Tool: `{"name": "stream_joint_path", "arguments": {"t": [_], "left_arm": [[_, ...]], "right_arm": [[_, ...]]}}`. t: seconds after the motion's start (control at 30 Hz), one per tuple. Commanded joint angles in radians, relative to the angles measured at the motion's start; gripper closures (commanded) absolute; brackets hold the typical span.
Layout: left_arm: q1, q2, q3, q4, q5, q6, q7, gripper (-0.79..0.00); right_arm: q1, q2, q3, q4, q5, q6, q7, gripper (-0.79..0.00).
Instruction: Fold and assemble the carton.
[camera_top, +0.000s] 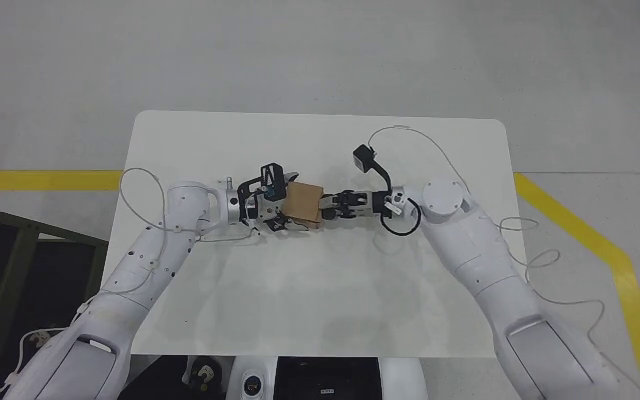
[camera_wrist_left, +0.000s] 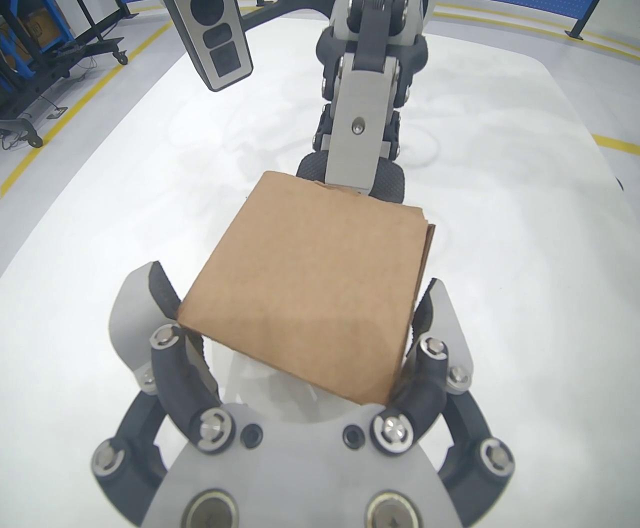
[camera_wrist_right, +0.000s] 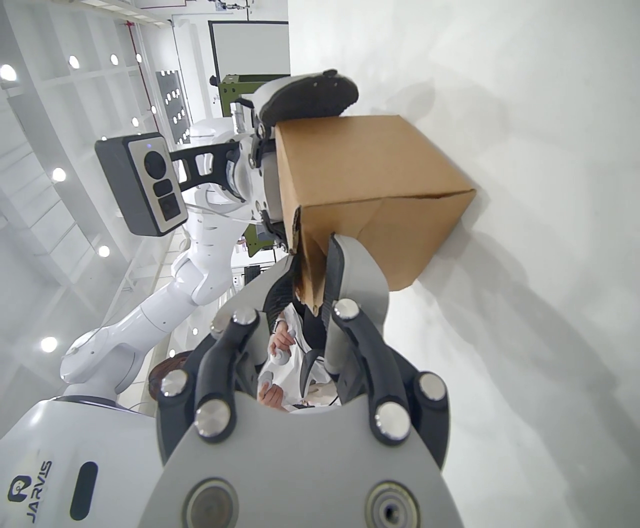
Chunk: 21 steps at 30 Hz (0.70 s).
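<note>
Biggest thing first: the white table (camera_top: 420, 310) lies under everything. The brown carton (camera_top: 301, 203) is held up roughly over the middle of it, a bit nearer the far edge than the near one and slightly toward the left edge, with 1 arm coming in from each side.

It's folded up into a box shape. In the left wrist view we're looking at a flat, closed face of the carton (camera_wrist_left: 310, 290), and at 1 far corner the cardboard edges show as stacked layers. In the right wrist view the carton (camera_wrist_right: 370, 165) looks like it's held up above the table surface. On the side facing that camera, a flap (camera_wrist_right: 310, 250) sticks out from the box instead of lying flush.

The left gripper (camera_top: 266, 206) is at the carton's left side. In its own view the left gripper (camera_wrist_left: 295, 305) straddles the box with 1 pad against each of the 2 near corners, but it's wide open, not clamped on the carton.

The right gripper (camera_top: 330, 207) is on the opposite side. Up close, the right gripper (camera_wrist_right: 312, 280) has its 2 fingers on either side of that flap, cardboard loosely between them.

Smallest bit: a thin white cable (camera_top: 430, 140) loops over the table toward the far right corner.
</note>
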<state>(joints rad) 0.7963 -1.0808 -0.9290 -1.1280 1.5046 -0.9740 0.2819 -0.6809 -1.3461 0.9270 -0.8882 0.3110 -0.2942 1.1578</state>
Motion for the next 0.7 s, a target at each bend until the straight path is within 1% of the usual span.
{"name": "stream_joint_path", "arguments": {"t": [0.0, 0.33, 0.43, 0.5, 0.57, 0.67], "left_arm": [[0.000, 0.000, 0.000, 0.001, -0.001, 0.000, -0.002, -0.785], [0.000, 0.000, -0.001, 0.008, 0.000, 0.002, -0.001, -0.785], [0.000, 0.000, -0.001, 0.010, 0.000, 0.002, 0.001, -0.785], [0.000, 0.000, -0.001, 0.010, 0.000, 0.002, 0.002, -0.785], [0.000, 0.000, -0.001, 0.010, 0.000, 0.002, 0.002, -0.785], [-0.001, 0.000, -0.001, 0.010, 0.000, 0.002, 0.002, -0.785]], "right_arm": [[-0.008, 0.004, 0.009, -0.014, 0.001, 0.005, 0.001, -0.185], [-0.067, 0.029, 0.058, -0.103, 0.002, 0.035, 0.001, -0.172], [-0.084, 0.036, 0.073, -0.125, -0.003, 0.043, -0.003, -0.132], [-0.095, 0.041, 0.081, -0.138, -0.008, 0.053, -0.004, -0.089], [-0.106, 0.045, 0.088, -0.150, -0.012, 0.061, -0.005, -0.080], [-0.121, 0.051, 0.095, -0.164, -0.019, 0.073, -0.008, -0.043]]}}
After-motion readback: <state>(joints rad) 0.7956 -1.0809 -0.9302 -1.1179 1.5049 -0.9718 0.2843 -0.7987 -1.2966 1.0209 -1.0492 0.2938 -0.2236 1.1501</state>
